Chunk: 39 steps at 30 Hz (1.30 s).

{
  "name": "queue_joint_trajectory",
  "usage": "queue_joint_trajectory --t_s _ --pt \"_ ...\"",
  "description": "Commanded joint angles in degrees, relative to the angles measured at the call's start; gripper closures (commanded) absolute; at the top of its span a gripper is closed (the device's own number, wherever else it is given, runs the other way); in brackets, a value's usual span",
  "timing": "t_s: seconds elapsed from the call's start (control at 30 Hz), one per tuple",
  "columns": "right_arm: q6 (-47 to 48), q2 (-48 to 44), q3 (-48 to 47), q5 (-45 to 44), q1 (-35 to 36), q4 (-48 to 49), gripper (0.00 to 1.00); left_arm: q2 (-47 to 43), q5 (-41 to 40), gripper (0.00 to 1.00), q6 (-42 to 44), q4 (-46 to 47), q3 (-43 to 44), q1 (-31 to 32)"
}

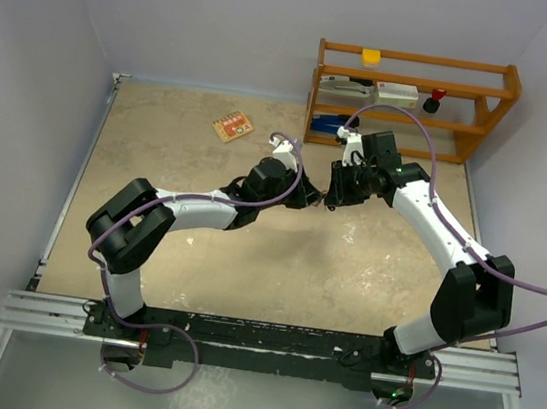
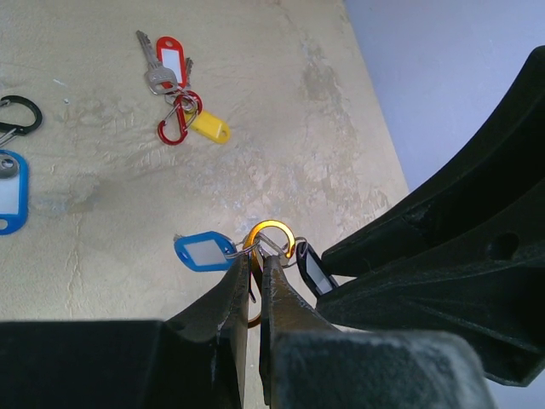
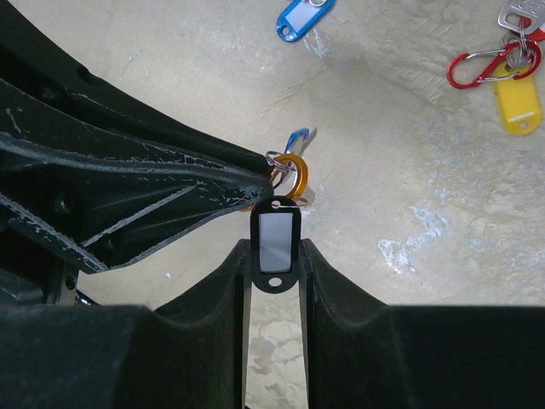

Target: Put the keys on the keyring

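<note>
Beige table (image 1: 196, 255) in our top view: left gripper (image 1: 305, 197) and right gripper (image 1: 336, 193) meet mid-table. Our left wrist shows its fingers closed on the orange ring (image 2: 274, 223), blue-tagged key (image 2: 204, 252) at the ring's 9 o'clock. Our right wrist shows fingers clamping the black tag (image 3: 275, 243) at the ring's 6 o'clock.

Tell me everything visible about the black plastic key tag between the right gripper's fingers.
The black plastic key tag is an oblong, round-cornered frame around a pale grey label window, with a small oval opening at the end nearest the right wrist camera. It is held off the table, lengthwise between the fingers of the right gripper, which pinch its long edges. Its far end meets a small silver ring on the orange metal ring pinched by the left gripper.
</note>
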State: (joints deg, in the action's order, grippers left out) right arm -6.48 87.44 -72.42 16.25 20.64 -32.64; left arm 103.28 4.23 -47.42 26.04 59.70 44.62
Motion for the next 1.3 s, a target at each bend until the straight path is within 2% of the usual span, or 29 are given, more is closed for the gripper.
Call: queue_joint_trajectory --t_s 0.0,1.27 --pt "-0.4 0.2 -1.6 1.1 0.4 1.1 0.81 -0.5 -0.3 1.00 0.1 2.3 2.3 0.4" --pt "-1.1 1.1 -2.6 0.8 0.4 1.7 0.81 -3.2 1.5 1.00 1.0 0.9 1.1 0.9"
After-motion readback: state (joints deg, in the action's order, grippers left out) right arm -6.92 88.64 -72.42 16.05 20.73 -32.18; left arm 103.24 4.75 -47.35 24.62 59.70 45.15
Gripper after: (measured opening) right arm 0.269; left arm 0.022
